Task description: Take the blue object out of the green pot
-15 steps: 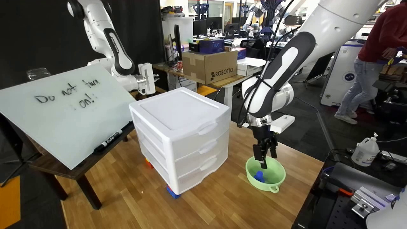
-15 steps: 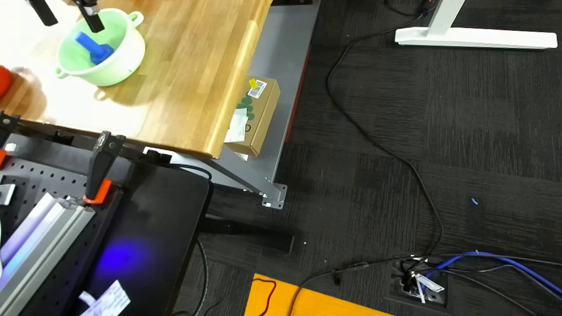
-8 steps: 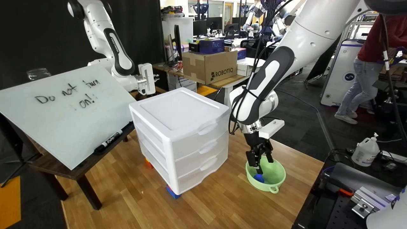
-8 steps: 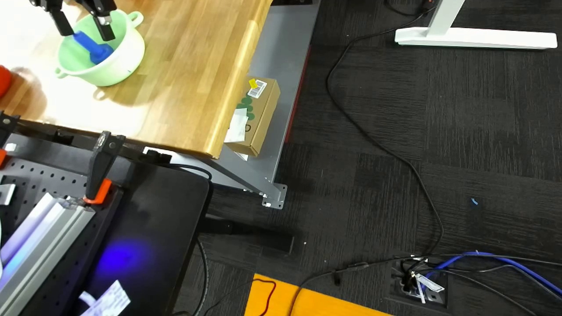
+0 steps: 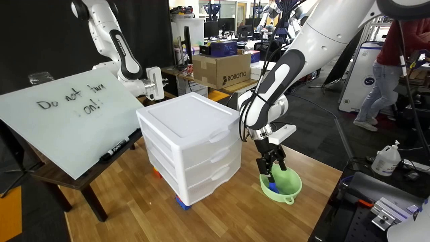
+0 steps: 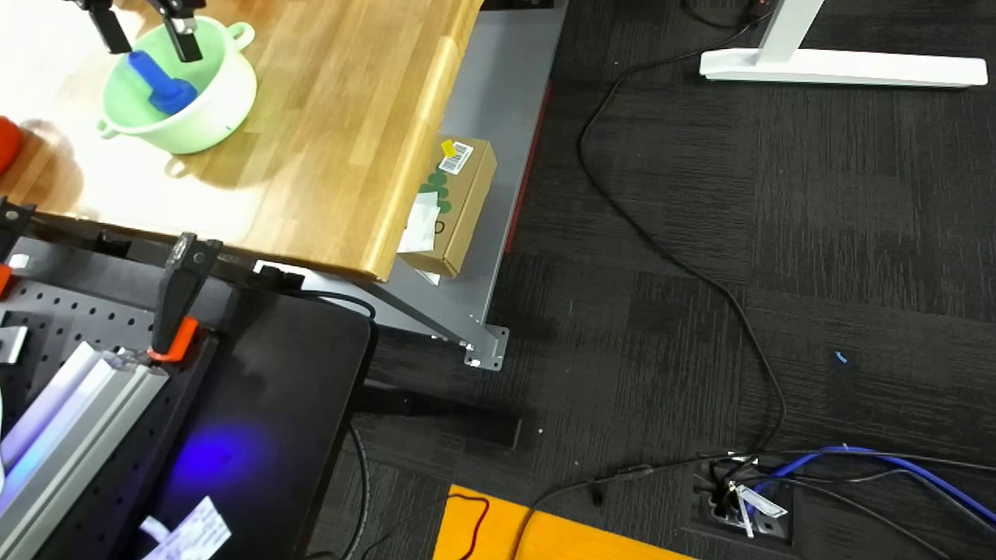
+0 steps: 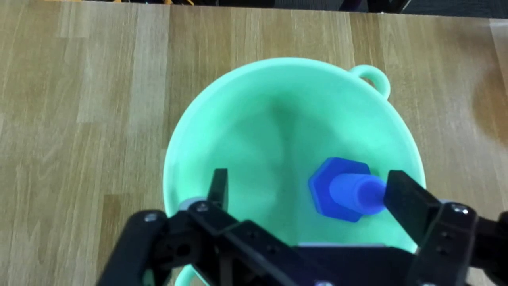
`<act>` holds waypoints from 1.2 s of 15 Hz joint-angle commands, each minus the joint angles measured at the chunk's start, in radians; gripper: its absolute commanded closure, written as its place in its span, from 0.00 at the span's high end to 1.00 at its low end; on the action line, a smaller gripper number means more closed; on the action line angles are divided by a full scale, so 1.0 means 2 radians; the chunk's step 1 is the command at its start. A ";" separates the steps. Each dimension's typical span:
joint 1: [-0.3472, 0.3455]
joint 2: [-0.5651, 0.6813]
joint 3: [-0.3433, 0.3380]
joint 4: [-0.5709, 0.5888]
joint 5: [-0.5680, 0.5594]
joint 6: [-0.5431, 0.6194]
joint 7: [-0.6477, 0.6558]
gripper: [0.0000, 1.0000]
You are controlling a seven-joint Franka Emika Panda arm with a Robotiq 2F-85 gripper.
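The blue object, with a hexagonal base and a round stem, leans inside the pale green pot. In both exterior views it shows in the pot, as a blue patch and with its stem tilted up. My gripper is open above the pot, its black fingers wide apart. The blue object lies between them, close to the right finger in the wrist view. That finger overlaps the stem's edge; I cannot tell whether they touch. Both exterior views show the gripper over the pot's rim.
A white drawer unit stands beside the pot on the wooden table. A whiteboard leans on a dark stool. A red-orange thing lies near the pot. A black clamp sits by the table edge.
My gripper has moved toward the drawer unit, over the blue object, lowering and then rising slightly. The blue object has shifted slightly in the pot. The pot has hardly moved.
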 commanded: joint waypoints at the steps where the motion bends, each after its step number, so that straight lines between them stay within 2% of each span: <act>1: -0.003 0.008 0.002 0.016 -0.011 -0.020 0.011 1.00; 18: 0.006 0.029 0.016 0.017 -0.019 -0.017 0.001 1.00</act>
